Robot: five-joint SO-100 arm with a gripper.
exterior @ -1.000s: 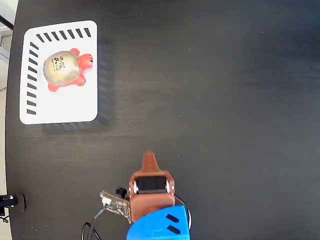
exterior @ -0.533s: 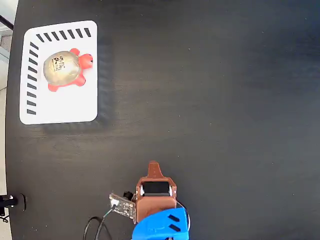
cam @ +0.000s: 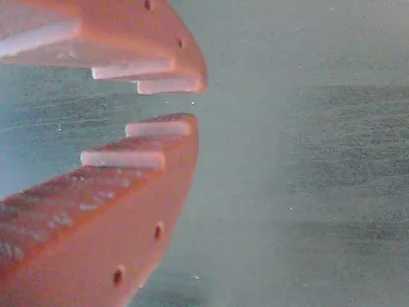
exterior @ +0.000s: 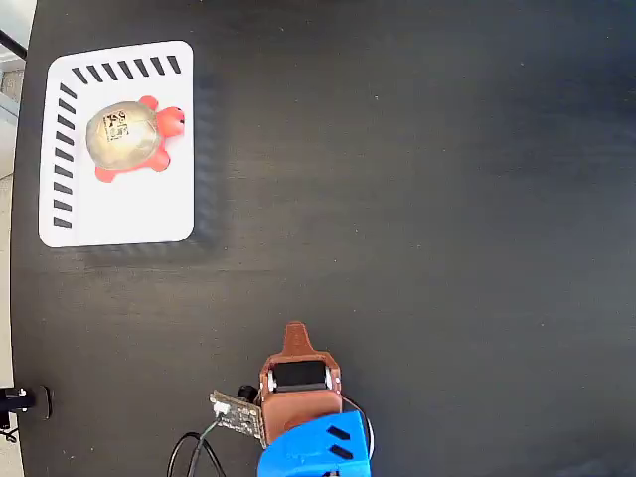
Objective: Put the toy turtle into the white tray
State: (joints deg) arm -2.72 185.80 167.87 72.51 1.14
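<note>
- The toy turtle (exterior: 127, 137) lies inside the white tray (exterior: 139, 214), in its upper half, red head pointing to the right in the fixed view, code sticker facing up on the shell.
- The tray rests at the upper left of the dark surface (exterior: 427, 199), slanted slots along its top and left edges.
- The end effector (exterior: 295, 333) sits well apart from it, near the bottom edge, holding nothing.
- In the wrist view its toothed fingers (cam: 163, 131) stand slightly apart, only a narrow gap between the tips (cam: 195, 101).

Robot test bench – bare black tabletop (exterior: 447, 199), loose cables (exterior: 189, 455)
</note>
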